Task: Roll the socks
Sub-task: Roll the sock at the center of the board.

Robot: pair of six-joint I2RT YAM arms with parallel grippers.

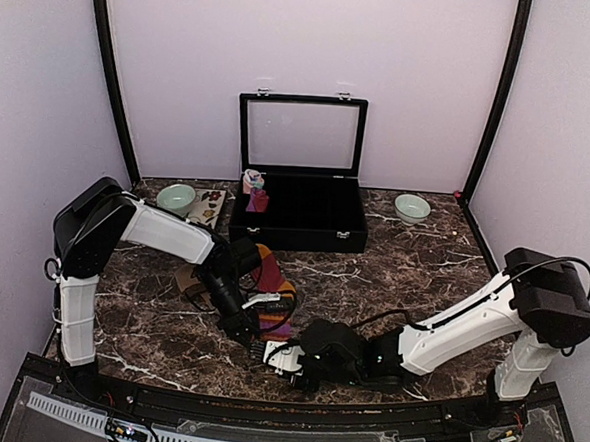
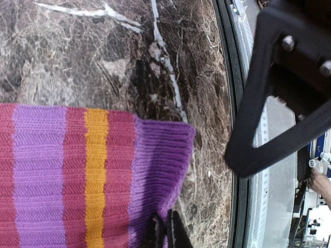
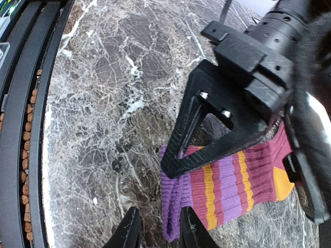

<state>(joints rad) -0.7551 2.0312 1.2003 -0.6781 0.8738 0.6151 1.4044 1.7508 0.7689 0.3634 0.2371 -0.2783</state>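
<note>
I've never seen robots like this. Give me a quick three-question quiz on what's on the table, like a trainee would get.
1. True or false: the black box has its lid up.
2. How many green bowls stand on the table? A one, B two, C three.
3. Fill in: the left gripper pinches the striped sock at its ____ cuff.
Key: 1 true; 2 B; 3 purple.
</note>
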